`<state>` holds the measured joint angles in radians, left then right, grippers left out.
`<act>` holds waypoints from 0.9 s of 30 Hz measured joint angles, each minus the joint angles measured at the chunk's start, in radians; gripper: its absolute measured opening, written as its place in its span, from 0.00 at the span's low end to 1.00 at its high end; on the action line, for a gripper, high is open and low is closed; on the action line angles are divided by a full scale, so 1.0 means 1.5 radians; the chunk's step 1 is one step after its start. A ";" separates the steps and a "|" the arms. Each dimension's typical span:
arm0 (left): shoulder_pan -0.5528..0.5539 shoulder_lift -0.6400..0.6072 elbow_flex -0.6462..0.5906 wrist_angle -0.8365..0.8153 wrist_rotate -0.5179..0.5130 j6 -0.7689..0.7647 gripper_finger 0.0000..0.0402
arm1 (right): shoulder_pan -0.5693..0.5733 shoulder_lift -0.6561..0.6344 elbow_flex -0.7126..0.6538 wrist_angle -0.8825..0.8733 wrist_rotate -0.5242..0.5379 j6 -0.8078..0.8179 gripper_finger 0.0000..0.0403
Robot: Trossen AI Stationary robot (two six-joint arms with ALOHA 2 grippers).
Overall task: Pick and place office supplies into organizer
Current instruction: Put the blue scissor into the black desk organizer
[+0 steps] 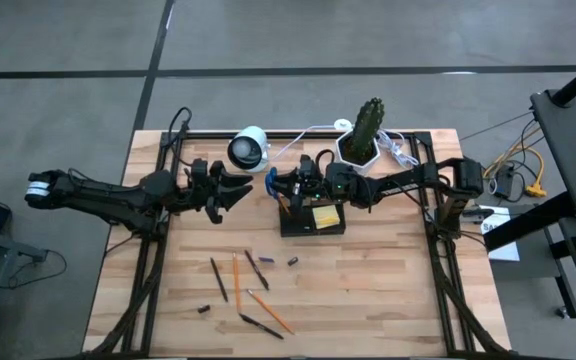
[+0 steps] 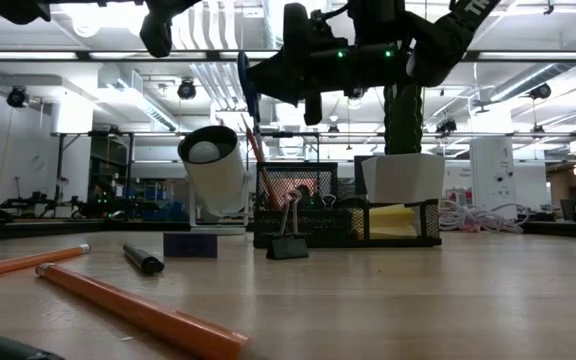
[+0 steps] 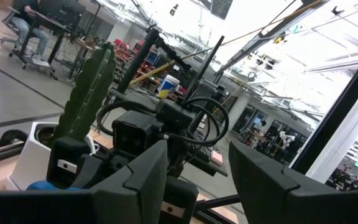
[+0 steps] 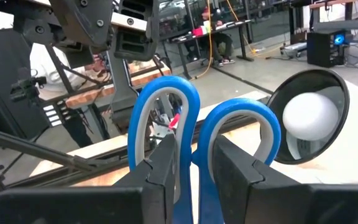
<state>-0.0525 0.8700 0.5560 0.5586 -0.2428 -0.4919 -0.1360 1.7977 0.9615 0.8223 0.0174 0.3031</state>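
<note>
My right gripper (image 1: 280,184) hangs above the left end of the black organizer (image 1: 293,228), shut on the blue-handled scissors (image 1: 271,182). The handle loops (image 4: 166,99) stick out past its fingertips; the blades are hidden. A yellow sticky-note pad (image 1: 326,216) lies in the organizer, and pencils (image 2: 261,165) stand in it. Several orange and black pencils (image 1: 236,280) and small dark stubs (image 1: 293,261) lie on the table nearer the front edge. My left gripper (image 1: 233,190) is raised left of the scissors, open, with nothing between its fingers (image 3: 142,180). My right gripper pinches the scissors between its two fingers (image 4: 229,168) where the two handle loops meet (image 4: 196,163). The fingers come level from the table's right side. The loops point toward the table's left, and the scissors are lifted clear above the organizer.
A white round lamp (image 1: 248,148) stands just behind the two grippers. A cactus in a white pot (image 1: 358,148) and white cables (image 1: 398,150) are at the back right. A black binder clip (image 2: 288,240) stands in front of the organizer.
</note>
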 joint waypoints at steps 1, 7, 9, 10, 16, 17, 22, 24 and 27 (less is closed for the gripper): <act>0.000 0.000 0.000 0.000 0.000 0.000 0.39 | 0.000 0.000 0.000 0.000 0.000 0.000 0.17; 0.000 0.000 0.000 0.000 0.000 0.000 0.39 | 0.000 0.000 -0.003 -0.002 0.000 -0.007 0.17; 0.000 0.000 0.000 0.000 0.000 0.000 0.39 | 0.000 0.000 -0.009 -0.002 0.000 -0.008 0.17; 0.000 0.000 0.000 0.000 0.000 0.000 0.39 | -0.001 0.000 -0.012 -0.002 0.000 -0.007 0.17; 0.000 0.000 0.000 0.000 0.000 0.000 0.39 | -0.002 0.000 -0.023 -0.003 -0.007 -0.007 0.17; 0.000 0.000 0.000 0.000 0.000 0.000 0.39 | -0.002 0.000 -0.023 -0.002 -0.011 -0.007 0.17; 0.000 0.000 0.000 0.000 0.000 0.000 0.39 | -0.002 0.000 -0.023 -0.003 -0.012 -0.007 0.17; 0.000 0.000 0.000 0.000 0.000 -0.001 0.39 | -0.002 0.000 -0.023 -0.003 -0.012 -0.007 0.17; 0.000 0.000 0.000 0.000 0.000 -0.001 0.39 | -0.002 0.009 -0.023 0.003 -0.018 -0.001 0.17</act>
<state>-0.0528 0.8700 0.5560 0.5587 -0.2430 -0.4927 -0.1387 1.8111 0.9267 0.8261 -0.0094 0.3022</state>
